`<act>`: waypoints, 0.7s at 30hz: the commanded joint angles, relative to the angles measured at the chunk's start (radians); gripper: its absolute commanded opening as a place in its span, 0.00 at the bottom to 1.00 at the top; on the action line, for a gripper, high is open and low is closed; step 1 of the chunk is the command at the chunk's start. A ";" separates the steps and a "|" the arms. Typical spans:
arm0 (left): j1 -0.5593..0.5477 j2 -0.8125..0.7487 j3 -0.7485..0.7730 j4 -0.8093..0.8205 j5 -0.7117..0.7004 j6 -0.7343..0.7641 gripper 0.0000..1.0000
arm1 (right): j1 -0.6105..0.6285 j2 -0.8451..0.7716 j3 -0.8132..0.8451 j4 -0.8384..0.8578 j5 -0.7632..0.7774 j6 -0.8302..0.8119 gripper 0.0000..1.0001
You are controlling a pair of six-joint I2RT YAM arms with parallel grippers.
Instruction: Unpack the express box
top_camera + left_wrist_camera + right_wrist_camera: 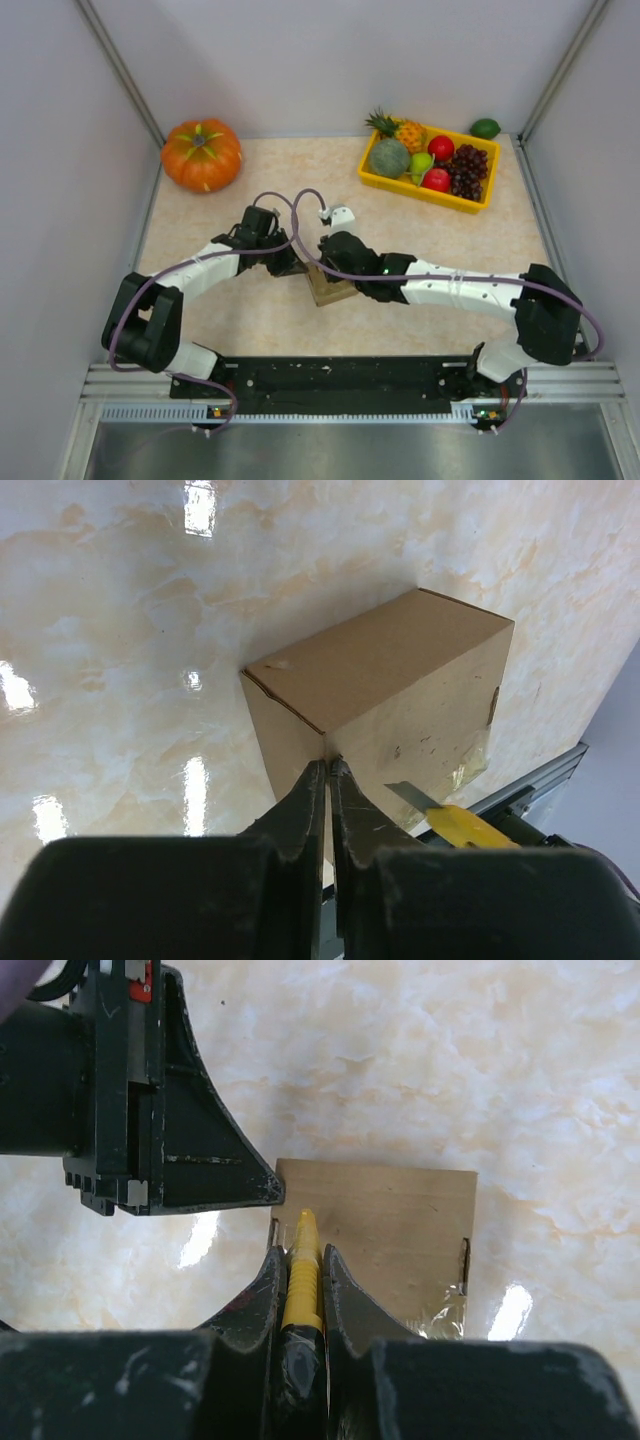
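- The express box [330, 287] stands near the middle of the worktop [450, 245], slightly toward the near edge, between the two hands.
- The top of the box lies flat and closed. Clear tape [468, 768] shows on the top face.
- The left hand [328, 776] is clenched, its fingers pressed together with nothing visible between them. Its fingertips are at the left edge of the box top, by the far left corner.
- The right hand [300, 1253] is clamped on a yellow utility knife [301, 1285]. The knife runs lengthwise between the fingers and points toward the box.
- The knife blade [408, 794] is extended. The knife tip lies over the far left part of the box top, just beside the left hand's fingertips. It cannot be told whether the blade touches the cardboard.
- An orange pumpkin [202, 153] sits at the far left corner of the worktop, well apart from the box.
- A yellow plastic fruit tray [472, 206] sits near the far right corner. It holds a pineapple [402, 131], dark grapes [468, 170], red apples and green fruit.
- A small green fruit [485, 127] lies outside the tray, at the far right corner.
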 commanded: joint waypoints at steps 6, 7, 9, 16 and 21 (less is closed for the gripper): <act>0.000 -0.026 -0.008 -0.032 0.007 0.062 0.22 | 0.011 -0.214 -0.044 -0.098 0.172 0.061 0.00; 0.000 -0.032 0.004 -0.030 0.019 0.075 0.24 | 0.010 -0.229 -0.046 -0.119 0.180 0.069 0.00; 0.000 -0.055 0.021 -0.034 0.016 0.105 0.29 | 0.004 -0.265 -0.059 -0.182 0.186 0.102 0.00; 0.000 -0.107 0.134 -0.034 0.004 0.251 0.49 | -0.047 -0.389 -0.148 -0.287 0.102 0.156 0.00; 0.000 -0.049 0.196 -0.041 0.002 0.334 0.52 | -0.056 -0.420 -0.208 -0.307 -0.025 0.153 0.00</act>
